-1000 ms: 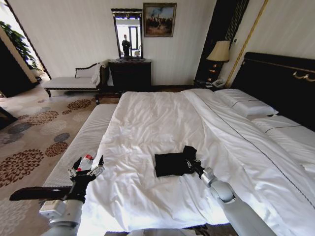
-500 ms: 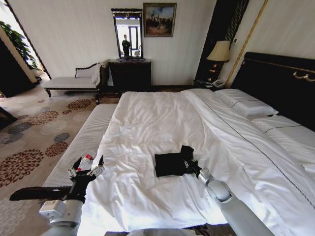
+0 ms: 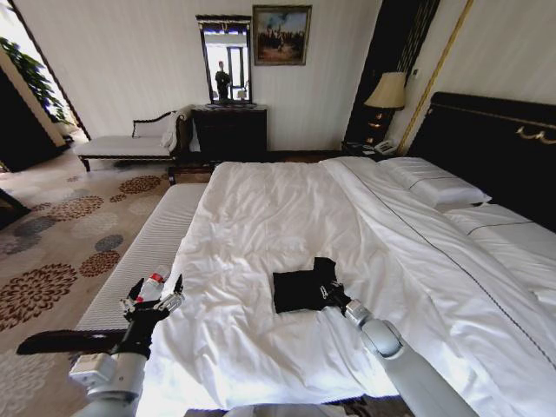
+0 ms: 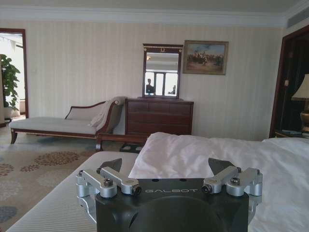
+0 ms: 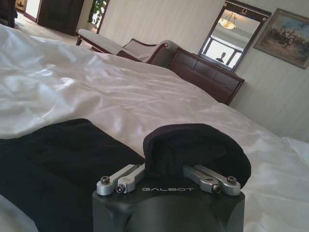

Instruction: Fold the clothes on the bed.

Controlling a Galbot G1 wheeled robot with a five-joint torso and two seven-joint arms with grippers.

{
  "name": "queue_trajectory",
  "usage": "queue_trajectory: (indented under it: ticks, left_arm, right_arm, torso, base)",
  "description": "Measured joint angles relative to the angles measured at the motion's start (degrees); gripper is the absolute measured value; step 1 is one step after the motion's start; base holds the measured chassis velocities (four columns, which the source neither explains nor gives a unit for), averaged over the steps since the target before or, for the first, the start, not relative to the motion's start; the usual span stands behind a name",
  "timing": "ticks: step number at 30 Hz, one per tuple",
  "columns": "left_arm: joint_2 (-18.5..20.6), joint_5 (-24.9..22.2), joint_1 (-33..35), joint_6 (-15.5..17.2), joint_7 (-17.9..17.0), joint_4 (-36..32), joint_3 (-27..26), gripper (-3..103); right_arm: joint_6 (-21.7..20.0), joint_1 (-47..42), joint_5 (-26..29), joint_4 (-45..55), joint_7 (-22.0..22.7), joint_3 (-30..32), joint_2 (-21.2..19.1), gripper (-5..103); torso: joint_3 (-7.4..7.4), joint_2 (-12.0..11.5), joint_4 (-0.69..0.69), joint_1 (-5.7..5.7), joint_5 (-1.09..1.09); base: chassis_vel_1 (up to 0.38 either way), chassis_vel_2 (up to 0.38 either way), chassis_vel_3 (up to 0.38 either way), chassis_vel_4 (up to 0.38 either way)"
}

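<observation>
At the lower left of the head view the left gripper (image 3: 155, 300) hangs over the ribbed bench beside the bed (image 3: 261, 208), its jaws spread wide and empty; its own wrist view shows the same open fingers (image 4: 116, 180) with nothing between them. This arm looks parked.

In the lower middle of the head view the shirt (image 3: 300, 291) lies on the white duvet as a dark, compact rectangle, well short of the pillows at the upper right. The right gripper (image 3: 327, 287) sits at the shirt's right edge. In the right wrist view its fingers (image 5: 120, 180) are drawn close around a raised hump of black fabric (image 5: 193, 150), so it has a pinch of the cloth lifted off the flat part.

The risks, as I judge them: the pinch seems small, and soft jersey may slip out if the arm swings quickly, dropping the flap crooked. The grip might also catch more than one layer, or the duvet beneath, dragging the whole bundle and undoing the fold. A low pass could rumple the flat part.
</observation>
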Motion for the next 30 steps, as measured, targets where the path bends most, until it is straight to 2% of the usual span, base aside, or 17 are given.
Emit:
queue_trajectory:
  ticks: [5, 17, 20, 30]
  left_arm:
    - [0.00, 0.00, 0.00, 0.00, 0.00, 0.00, 0.00, 100]
    - [0.00, 0.00, 0.00, 0.00, 0.00, 0.00, 0.00, 100]
    - [0.00, 0.00, 0.00, 0.00, 0.00, 0.00, 0.00, 100]
    - [0.00, 0.00, 0.00, 0.00, 0.00, 0.00, 0.00, 100]
  right_arm:
    - [0.53, -0.05, -1.22, 0.00, -0.01, -0.01, -0.03, 4]
    - [3.64, 0.74, -9.53, -0.30, -0.11, -1.59, -0.05, 4]
    - [5.50, 1.18, -13.83, -0.86, -0.46, -1.90, -0.10, 4]
    - [9.39, 3.01, -22.40, -4.10, -0.76, -2.47, 0.27, 4]
  torso:
    - [0.00, 0.00, 0.00, 0.00, 0.00]
    - [0.00, 0.00, 0.00, 0.00, 0.00]
    - [0.00, 0.00, 0.00, 0.00, 0.00]
    - [0.00, 0.00, 0.00, 0.00, 0.00]
  base:
    - [0.000, 0.000, 0.000, 0.000]
    - [0.000, 0.000, 0.000, 0.000]
    - [0.000, 0.000, 0.000, 0.000]
    - [0.000, 0.000, 0.000, 0.000]
